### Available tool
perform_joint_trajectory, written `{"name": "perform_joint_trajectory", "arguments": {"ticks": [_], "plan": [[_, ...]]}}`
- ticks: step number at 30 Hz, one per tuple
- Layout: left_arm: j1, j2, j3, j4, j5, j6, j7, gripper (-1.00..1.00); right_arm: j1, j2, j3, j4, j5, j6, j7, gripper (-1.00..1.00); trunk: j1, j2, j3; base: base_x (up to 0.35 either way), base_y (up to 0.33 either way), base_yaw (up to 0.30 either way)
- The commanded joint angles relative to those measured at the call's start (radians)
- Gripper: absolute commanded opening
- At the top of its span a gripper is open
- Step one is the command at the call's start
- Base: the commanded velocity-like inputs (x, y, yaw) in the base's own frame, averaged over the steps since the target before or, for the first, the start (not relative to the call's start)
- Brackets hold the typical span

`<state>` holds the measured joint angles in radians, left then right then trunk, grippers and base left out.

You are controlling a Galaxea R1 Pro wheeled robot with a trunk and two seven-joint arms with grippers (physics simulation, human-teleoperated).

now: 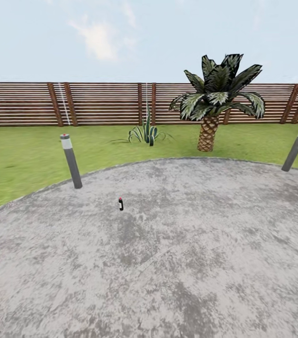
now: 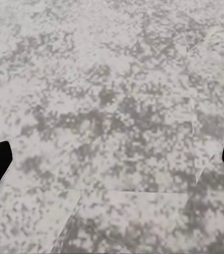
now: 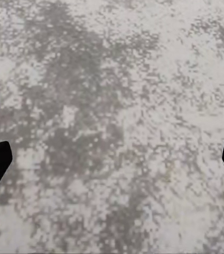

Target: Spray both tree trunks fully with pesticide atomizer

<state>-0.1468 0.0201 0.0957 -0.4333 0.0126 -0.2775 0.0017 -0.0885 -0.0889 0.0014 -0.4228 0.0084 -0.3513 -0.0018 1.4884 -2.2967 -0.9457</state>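
The pesticide atomizer (image 1: 120,203), a small dark bottle with a red cap, stands upright on the grey mottled floor (image 1: 205,263), far out toward the paving's curved edge and a little left of centre. A grey bollard (image 1: 71,161) stands further left, at the lawn's (image 1: 22,159) border. Both claws are spread wide and holding nothing: the left gripper (image 2: 112,159) and right gripper (image 3: 112,159) each look down on bare paving, well apart from the bottle. A short palm (image 1: 208,126) stands before the slatted fence (image 1: 102,103).

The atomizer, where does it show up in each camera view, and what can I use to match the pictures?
Head view: atomizer stands upright on the paving, left of centre, near the left bollard.
Left wrist view: not in it.
Right wrist view: not in it.
Shared landmark: the mottled grey floor.
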Motion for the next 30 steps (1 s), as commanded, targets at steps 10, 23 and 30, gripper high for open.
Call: {"name": "perform_joint_trajectory", "arguments": {"ticks": [10,23,30], "plan": [[-0.001,0.0,0.001,0.001,0.001,-0.003,0.0,1.0,0.0,0.0,0.0,-0.003,-0.001,-0.003,0.002,1.0,0.0,0.0,-0.001,0.34,0.0,0.0],[-0.001,0.0,0.001,0.001,0.001,-0.003,0.001,1.0,0.0,0.0,0.0,-0.001,-0.001,-0.003,0.0,1.0,0.0,0.0,-0.001,0.34,0.0,0.0],[-0.001,0.0,0.001,0.001,0.001,-0.003,0.001,1.0,0.0,0.0,0.0,-0.001,-0.001,-0.003,0.0,1.0,0.0,0.0,-0.001,0.34,0.0,0.0]]}}
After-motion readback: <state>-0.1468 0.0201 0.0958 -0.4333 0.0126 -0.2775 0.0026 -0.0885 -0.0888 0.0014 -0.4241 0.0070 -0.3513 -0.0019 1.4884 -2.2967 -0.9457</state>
